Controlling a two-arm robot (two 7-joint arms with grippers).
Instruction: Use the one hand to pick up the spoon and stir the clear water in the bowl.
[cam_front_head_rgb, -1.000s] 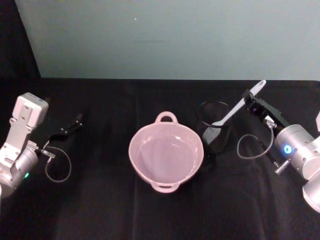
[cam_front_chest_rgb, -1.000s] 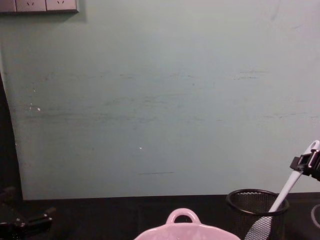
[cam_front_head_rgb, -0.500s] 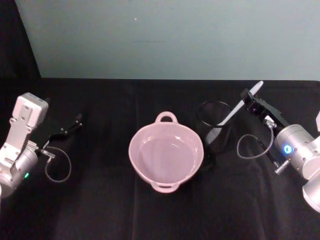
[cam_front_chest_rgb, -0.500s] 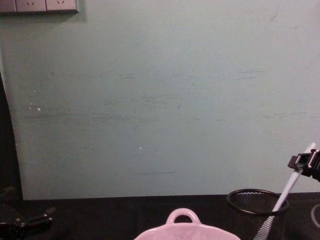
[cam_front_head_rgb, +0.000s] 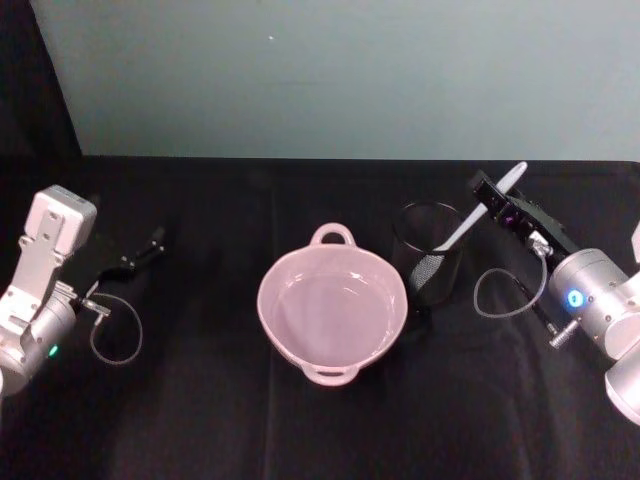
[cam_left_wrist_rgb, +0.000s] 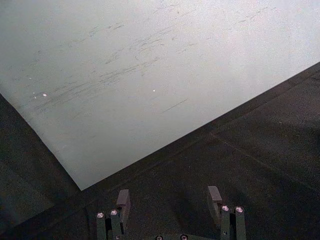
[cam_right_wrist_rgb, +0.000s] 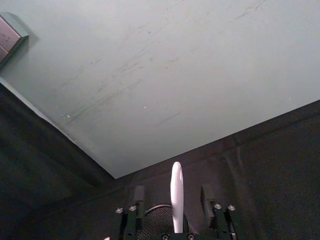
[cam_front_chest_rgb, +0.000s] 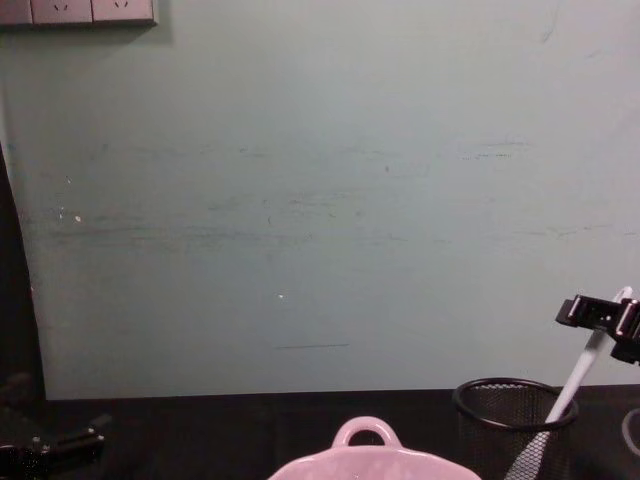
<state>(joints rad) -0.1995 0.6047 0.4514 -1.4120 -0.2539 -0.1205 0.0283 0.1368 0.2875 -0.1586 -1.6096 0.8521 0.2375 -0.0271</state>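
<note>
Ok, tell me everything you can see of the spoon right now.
The spoon is white, plastic-looking, with a long slim handle and a flat paddle blade. It stands tilted in the black mesh cup, blade down inside, handle leaning up toward the right gripper. That gripper's open fingers sit either side of the handle without closing on it. The cup stands beside the pink bowl.

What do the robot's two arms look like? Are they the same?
Nearly. The right arm is a silver cylinder with a small blue light, a thin cable looping beside it, and a black right end effector with flat fingers. The left arm is silver too, with a green light, a white boxy module, its own cable loop and a black left end effector.
</note>
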